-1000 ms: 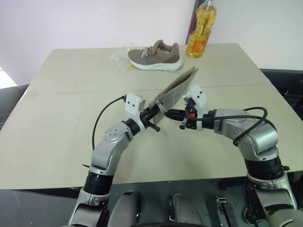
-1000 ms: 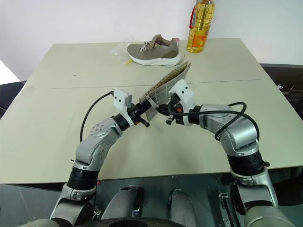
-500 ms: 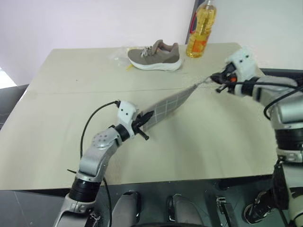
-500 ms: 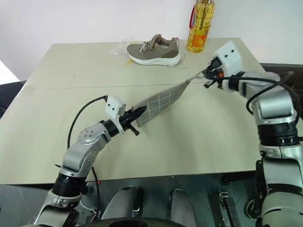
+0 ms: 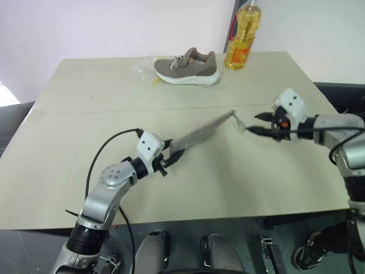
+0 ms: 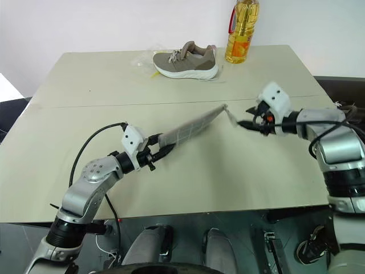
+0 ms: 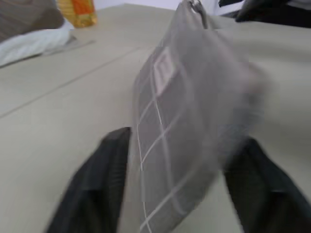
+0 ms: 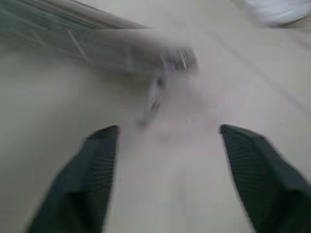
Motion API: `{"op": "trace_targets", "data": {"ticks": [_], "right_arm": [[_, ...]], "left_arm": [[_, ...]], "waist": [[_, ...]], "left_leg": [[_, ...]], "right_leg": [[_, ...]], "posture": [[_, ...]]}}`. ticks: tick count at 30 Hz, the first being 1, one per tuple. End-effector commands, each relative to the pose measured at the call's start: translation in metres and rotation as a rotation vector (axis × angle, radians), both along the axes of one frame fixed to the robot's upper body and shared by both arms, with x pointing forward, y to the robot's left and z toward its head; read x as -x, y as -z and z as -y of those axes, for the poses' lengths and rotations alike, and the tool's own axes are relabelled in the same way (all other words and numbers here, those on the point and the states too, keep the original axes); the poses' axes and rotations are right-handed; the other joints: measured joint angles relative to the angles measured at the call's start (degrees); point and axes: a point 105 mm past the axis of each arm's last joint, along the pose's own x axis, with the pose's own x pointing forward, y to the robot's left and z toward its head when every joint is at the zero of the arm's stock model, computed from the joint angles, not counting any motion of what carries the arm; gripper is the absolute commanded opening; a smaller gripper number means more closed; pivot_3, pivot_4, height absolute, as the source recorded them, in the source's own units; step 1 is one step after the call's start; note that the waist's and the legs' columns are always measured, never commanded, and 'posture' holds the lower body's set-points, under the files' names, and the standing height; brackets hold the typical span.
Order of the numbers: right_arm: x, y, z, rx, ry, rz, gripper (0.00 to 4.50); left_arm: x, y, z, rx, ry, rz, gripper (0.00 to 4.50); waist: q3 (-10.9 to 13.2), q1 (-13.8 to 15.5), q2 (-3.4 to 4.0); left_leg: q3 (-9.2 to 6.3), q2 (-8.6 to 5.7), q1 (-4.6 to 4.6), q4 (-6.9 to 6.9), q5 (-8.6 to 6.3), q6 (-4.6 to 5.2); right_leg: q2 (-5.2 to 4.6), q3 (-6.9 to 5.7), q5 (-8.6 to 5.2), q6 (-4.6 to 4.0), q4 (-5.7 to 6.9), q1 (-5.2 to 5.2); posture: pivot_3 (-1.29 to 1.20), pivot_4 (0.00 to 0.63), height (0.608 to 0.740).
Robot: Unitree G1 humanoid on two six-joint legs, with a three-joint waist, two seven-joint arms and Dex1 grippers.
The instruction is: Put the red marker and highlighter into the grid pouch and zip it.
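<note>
The grid pouch (image 5: 199,134), grey with white lines, slants low over the table (image 5: 74,131). Its far end with the zip pull (image 8: 155,94) is up in the air. The pouch's near end lies between the spread fingers (image 7: 104,179) of my left gripper (image 5: 168,158), which is open. My right gripper (image 5: 255,123) is open just right of the zip pull, with nothing between its fingers (image 8: 82,184). The red marker and the highlighter are out of view.
A beige shoe (image 5: 187,67) sits at the table's back, with a crumpled clear wrapper (image 5: 144,67) to its left. A bottle of yellow oil (image 5: 242,34) stands at the back right. A seam crosses the tabletop behind the pouch.
Both grippers have gone from shut to open. The right one pulled the zip end far to the right, then let go and came lower. The pouch has sagged toward the table.
</note>
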Motion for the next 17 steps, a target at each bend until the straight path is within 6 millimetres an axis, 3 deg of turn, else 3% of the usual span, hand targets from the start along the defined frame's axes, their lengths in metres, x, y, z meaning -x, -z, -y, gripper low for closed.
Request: {"op": "trace_targets", "data": {"ticks": [1,5,12,15,17], "right_arm": [[0.011,-0.026,0.002,-0.032,-0.041,0.075,3.94],[0.005,-0.028,0.013,-0.09,0.023,0.13,3.94],[-0.013,-0.005,0.035,-0.202,0.19,0.168,3.94],[-0.014,0.011,0.033,-0.204,0.199,0.134,3.94],[-0.015,0.017,0.031,-0.21,0.2,0.124,3.94]], "left_arm": [[0.016,-0.01,-0.009,0.039,0.009,-0.019,3.42],[0.024,-0.008,-0.033,0.088,-0.091,-0.068,3.42],[0.015,0.012,-0.126,0.069,-0.572,-0.067,3.42],[0.022,0.018,-0.155,0.043,-0.68,-0.058,3.42],[0.026,0.02,-0.162,0.031,-0.7,-0.053,3.42]], "waist": [[0.0,-0.09,0.01],[0.0,0.09,0.02],[0.0,0.28,0.0],[0.0,0.28,0.0],[0.0,0.28,0.0]], "left_leg": [[0.0,0.01,0.0,-0.01,0.0,0.0],[0.0,0.03,0.02,-0.02,-0.01,-0.01],[0.0,0.02,0.03,0.0,-0.01,-0.02],[0.01,0.02,0.01,0.0,-0.01,-0.02],[0.01,0.02,0.01,-0.02,-0.01,-0.03]], "right_leg": [[0.0,0.0,0.0,-0.01,0.0,-0.01],[0.0,0.01,-0.02,-0.04,-0.02,0.0],[-0.02,0.01,-0.04,-0.08,-0.07,0.02],[-0.03,0.01,-0.04,-0.08,-0.07,0.02],[-0.05,0.01,-0.04,-0.09,-0.13,0.03]], "posture": [[0.0,0.15,0.731],[0.0,0.15,0.731],[0.0,0.15,0.731],[0.0,0.15,0.731],[0.0,0.15,0.731]]}}
